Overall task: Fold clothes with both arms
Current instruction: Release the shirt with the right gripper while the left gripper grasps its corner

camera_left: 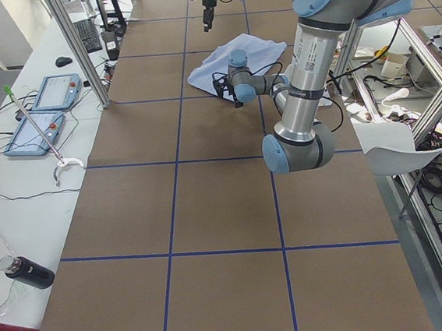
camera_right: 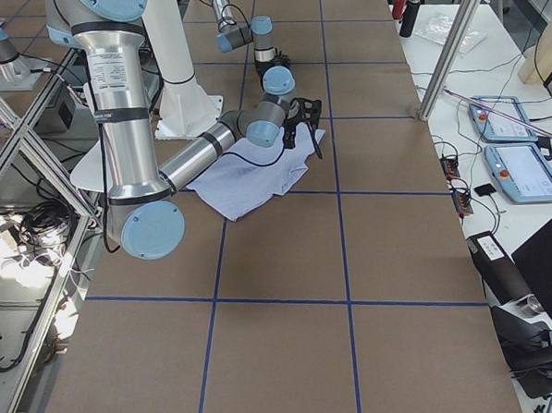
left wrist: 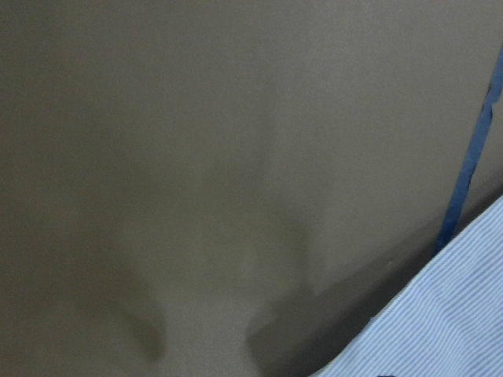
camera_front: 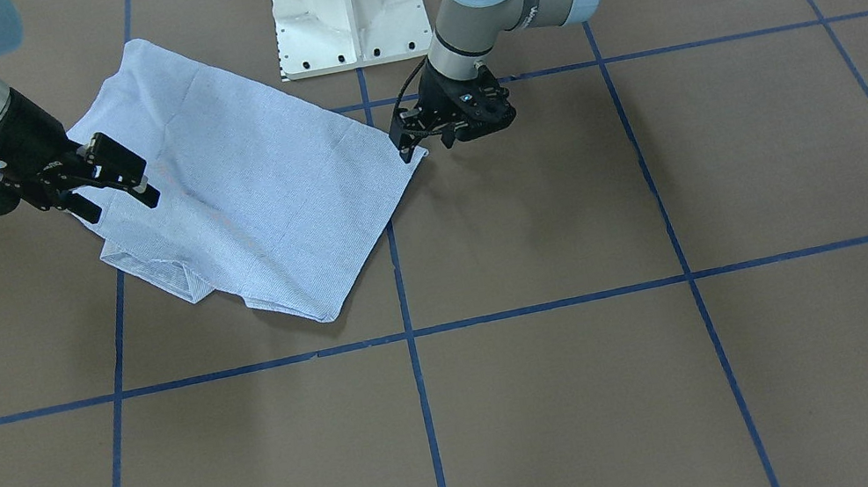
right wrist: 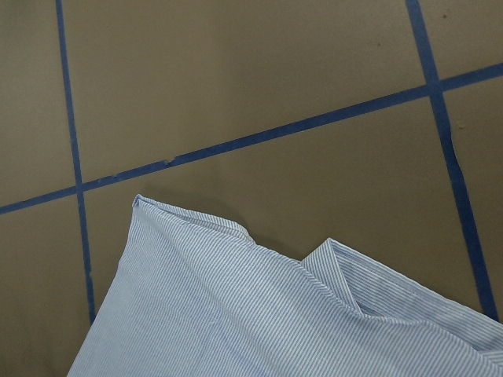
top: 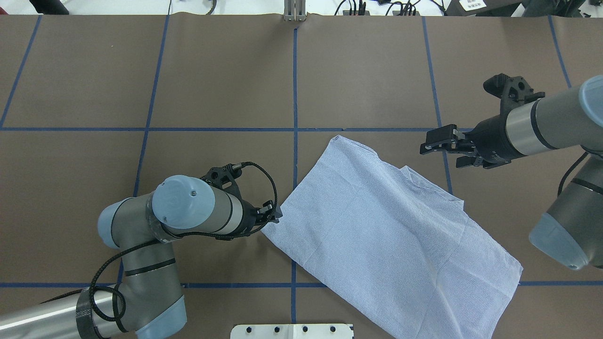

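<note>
Light-blue striped shirt [top: 386, 245] is folded down to a rough rectangle. It lies skewed on the brown tabletop [top: 212, 84], lower right of centre in the overhead view, with one end near the white pedestal [top: 292, 331] at the bottom edge. Cloth is mostly flat, with one long diagonal crease. The collar [right wrist: 346, 275] pokes out along one edge, and a folded-under layer peeks out at the shirt's lower left in the front view. No buttons or pocket visible, so probably back side up.

Left gripper [camera_front: 407, 148] is down at tabletop level, right at the shirt corner near centre of the front view. Jaw tips are at the hem, but I can't tell if they've actually pinched cloth. Its wrist view only shows the shirt edge at lower right. Right gripper [camera_front: 120, 187] hangs over the collar-side edge at left of the front view, jaws spread, gripping nothing, clear of the cloth.

My read is that the step in hand is taking two corners for the next fold. To do it well:
- left: get every layer at that corner, not just the top ply
- right: come down on the corner beside the collar, not the collar itself
- lift both together at the same height, edge taut between them
- carry over square to the opposite edge, release low so the layers don't slide
</note>
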Action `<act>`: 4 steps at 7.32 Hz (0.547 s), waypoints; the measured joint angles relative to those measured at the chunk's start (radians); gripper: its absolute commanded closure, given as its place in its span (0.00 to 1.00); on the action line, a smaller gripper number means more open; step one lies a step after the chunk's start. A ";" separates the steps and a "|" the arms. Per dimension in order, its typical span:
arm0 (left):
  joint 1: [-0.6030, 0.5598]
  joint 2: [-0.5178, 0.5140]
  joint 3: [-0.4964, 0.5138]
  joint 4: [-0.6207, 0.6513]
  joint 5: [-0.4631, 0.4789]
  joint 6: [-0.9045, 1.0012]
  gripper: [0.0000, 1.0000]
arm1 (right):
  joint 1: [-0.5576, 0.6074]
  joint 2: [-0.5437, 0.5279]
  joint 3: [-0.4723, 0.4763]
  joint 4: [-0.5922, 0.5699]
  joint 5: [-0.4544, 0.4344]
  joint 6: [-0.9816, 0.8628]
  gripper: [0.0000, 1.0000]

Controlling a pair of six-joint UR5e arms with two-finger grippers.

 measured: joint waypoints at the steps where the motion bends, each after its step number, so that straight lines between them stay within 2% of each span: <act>1: 0.000 -0.007 0.001 0.000 0.000 0.000 0.40 | 0.000 0.000 -0.002 0.000 0.002 0.000 0.00; 3: 0.001 -0.020 0.025 -0.001 0.001 0.000 0.44 | 0.000 -0.001 -0.004 0.000 0.003 -0.001 0.00; 4: 0.001 -0.027 0.039 -0.002 0.001 0.001 0.53 | 0.000 -0.001 -0.006 0.001 0.004 -0.001 0.00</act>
